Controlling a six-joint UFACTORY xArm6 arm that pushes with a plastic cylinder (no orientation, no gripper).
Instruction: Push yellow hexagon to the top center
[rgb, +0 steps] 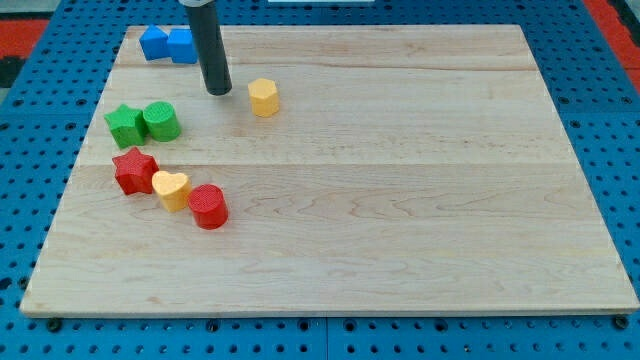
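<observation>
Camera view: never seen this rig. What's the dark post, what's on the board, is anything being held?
There is only one picture, from a single camera looking down at an angle on a pale wooden board; where the camera is mounted is not on record. The dark post is the end of a robot arm: a plain rod with no gripper, so nothing is held. It only pushes blocks by sliding my tip along the board.

My tip stands just to the view's left of the yellow hexagon, apart from it. At the view's top left sit two blue blocks, touching. Below them are a green star and a green cylinder, side by side. Lower still, in a slanted row, are a red star, a yellow heart and a red cylinder.
</observation>
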